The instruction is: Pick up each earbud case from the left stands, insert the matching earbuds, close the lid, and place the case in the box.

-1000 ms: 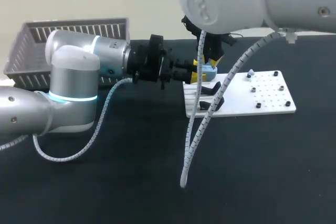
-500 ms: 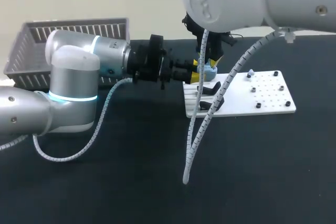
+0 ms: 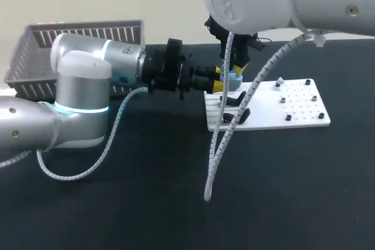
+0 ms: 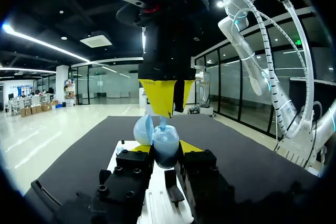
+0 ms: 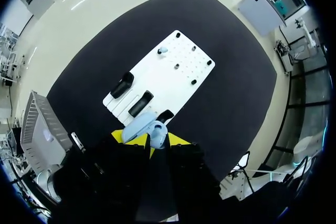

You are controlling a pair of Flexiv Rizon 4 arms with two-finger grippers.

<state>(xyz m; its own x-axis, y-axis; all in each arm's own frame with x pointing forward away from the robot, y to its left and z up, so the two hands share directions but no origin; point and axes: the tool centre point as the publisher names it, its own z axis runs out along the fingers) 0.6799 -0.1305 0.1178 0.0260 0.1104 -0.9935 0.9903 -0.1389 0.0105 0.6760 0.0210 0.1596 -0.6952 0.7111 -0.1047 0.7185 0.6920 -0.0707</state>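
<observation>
The earbud case [image 3: 234,79] [image 4: 166,149] [image 5: 137,125], pale blue, is held clear of the counter [image 3: 146,191], near its far edge at about 12 o'clock in the head view. Its lid [image 4: 143,129] stands open, hinged up to one side of the cup. The left tool [image 3: 218,81] [image 4: 165,156] grips the case body from two sides, one yellow tip on each flank, with the fingers set only as wide as the case. The left arm comes in level from 9 o'clock. The right tool [image 3: 231,68] [image 4: 163,113] [image 5: 152,139] hangs directly above the case, pointing straight down. Its yellow fingers are drawn close together. A small pale blue earbud [image 4: 161,123] [image 5: 158,128] is pinched at their tips, at the mouth of the open cup. Whether the earbud is seated in the cup cannot be told. The white board [image 3: 293,115] [image 5: 173,82] lies flat on the counter just beyond and below the case, from 3 to 4 o'clock of it in the head view. The end of the board nearest the case carries black stands [image 3: 237,113] [image 5: 122,85], and each of the three seen in the right wrist view is empty. The far end carries small pegs, and a second earbud [image 3: 279,81] [image 5: 163,50] sits there by the board's edge. A grey slatted basket [image 3: 76,36] [image 5: 39,124] stands at 10 o'clock on the counter, behind the left arm and well apart from the board.
</observation>
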